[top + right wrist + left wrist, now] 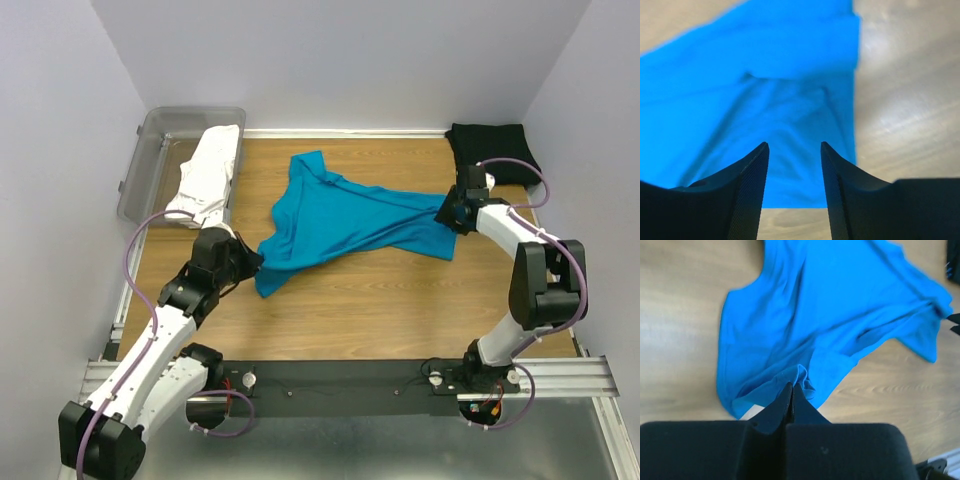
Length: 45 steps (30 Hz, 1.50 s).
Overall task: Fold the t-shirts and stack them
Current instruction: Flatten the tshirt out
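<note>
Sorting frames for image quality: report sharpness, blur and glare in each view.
Top external: evenly lit and sharp, shadows soft. Left wrist: the teal t-shirt blurs toward the upper right; the left gripper is crisp. Right wrist: the shirt is out of focus, the right gripper sharp, pale glare on the wooden table at right.

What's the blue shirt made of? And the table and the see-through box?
The blue t-shirt looks like soft matte cloth, probably cotton knit: it drapes and wrinkles into folds. The table looks like wood or wood-look laminate, smooth with a slight sheen; grain lines run across it. The box seems clear greyish plastic, since you can see through its walls.
</note>
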Available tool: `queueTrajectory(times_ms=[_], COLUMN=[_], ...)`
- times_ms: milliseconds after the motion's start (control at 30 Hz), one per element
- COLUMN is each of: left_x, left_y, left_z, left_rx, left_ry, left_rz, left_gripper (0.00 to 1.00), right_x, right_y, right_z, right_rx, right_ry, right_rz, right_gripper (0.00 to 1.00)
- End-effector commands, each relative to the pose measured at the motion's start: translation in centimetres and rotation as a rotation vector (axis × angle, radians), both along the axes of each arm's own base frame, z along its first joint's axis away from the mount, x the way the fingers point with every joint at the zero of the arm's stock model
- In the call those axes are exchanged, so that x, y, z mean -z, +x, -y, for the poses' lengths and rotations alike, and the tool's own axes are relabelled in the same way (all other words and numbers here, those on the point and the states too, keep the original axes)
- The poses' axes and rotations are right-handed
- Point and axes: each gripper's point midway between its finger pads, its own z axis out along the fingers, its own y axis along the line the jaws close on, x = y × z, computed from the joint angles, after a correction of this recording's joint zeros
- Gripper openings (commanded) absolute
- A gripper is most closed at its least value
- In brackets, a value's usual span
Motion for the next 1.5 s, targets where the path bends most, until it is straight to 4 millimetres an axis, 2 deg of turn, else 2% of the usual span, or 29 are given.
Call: queueTrajectory(times_ms=[0, 233, 400, 667, 1100, 1200, 1233, 1367, 1433, 1467], left_x=[0.5, 0.5, 0.4, 0.8, 0.8, 0.8, 0.7, 0.7, 0.4, 0.5], left_y=[-1.6, -1.9, -2.0, -1.9, -1.9, -1.9, -1.9, -1.8, -1.7, -1.6], left_z=[0.5, 0.3, 0.5, 0.5, 0.3, 0.2, 0.1, 0.1, 0.1, 0.0], left_rx=[0.031, 0.035, 0.044, 0.045, 0.026, 0.022, 0.02, 0.016, 0.013, 0.009], left_ry=[-0.041, -0.038, -0.041, -0.037, -0.034, -0.032, -0.031, -0.028, -0.028, -0.025], left_rz=[-0.038, -0.032, -0.03, -0.038, -0.047, -0.046, -0.044, -0.045, -0.04, -0.042], left_gripper=[0.0, 0.0, 0.0, 0.0, 0.0, 0.0, 0.0, 0.0, 0.0, 0.0], right_x=[1.9, 4.0, 4.0, 2.9, 5.2, 4.7, 4.5, 3.1, 2.2, 1.9], right_y=[-1.5, -1.3, -0.2, 1.8, 1.2, 1.3, 1.4, 1.5, 1.3, 1.1], right_z=[2.2, 2.3, 2.7, 2.8, 2.9, 3.0, 3.0, 3.1, 3.3, 3.4], right_rx=[0.055, 0.082, 0.102, 0.1, 0.086, 0.086, 0.085, 0.078, 0.08, 0.081], right_ry=[-0.07, -0.075, -0.088, -0.103, -0.119, -0.122, -0.124, -0.131, -0.141, -0.143], right_rz=[-0.076, -0.128, -0.121, -0.086, -0.148, -0.136, -0.129, -0.105, -0.093, -0.093], right_gripper=[0.52, 0.53, 0.53, 0.53, 0.52, 0.43, 0.35, 0.15, 0.09, 0.09])
